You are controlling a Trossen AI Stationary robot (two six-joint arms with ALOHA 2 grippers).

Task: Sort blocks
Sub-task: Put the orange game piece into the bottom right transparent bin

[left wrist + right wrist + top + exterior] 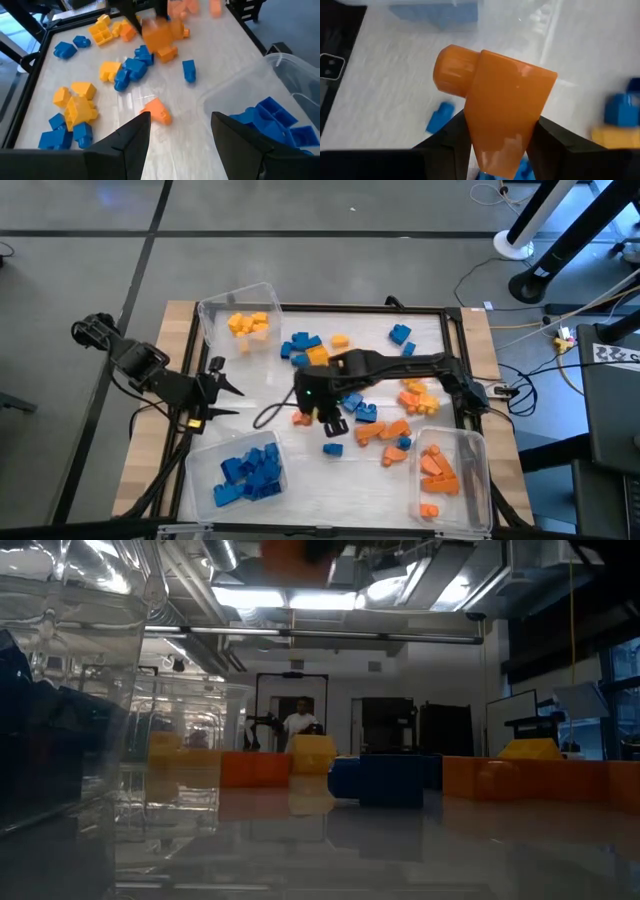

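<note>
Blue, orange and yellow blocks (375,405) lie scattered over the middle of the white table top. My right gripper (318,408) hangs over the table's middle, shut on an orange block (507,95). The same block shows in the left wrist view (161,34) and at the top of the low view (295,550). My left gripper (180,125) stands open near the table's left edge (225,392), with nothing between its fingers. Another orange block (157,111) lies flat on the table just ahead of it. My right gripper pinches the orange block by two opposite sides (480,135), one finger (451,140) on each. The fingers come from above, slanting down. The block is lifted clear of the table, and its round stud (452,70) sticks out beyond the fingers.
Three clear bins stand on the table: one with yellow blocks (245,320) at the far left, one with blue blocks (250,470) at the near left, one with orange blocks (445,470) at the near right. A dark frame (360,308) rims the table top. A person (298,722) stands far back in the room.
</note>
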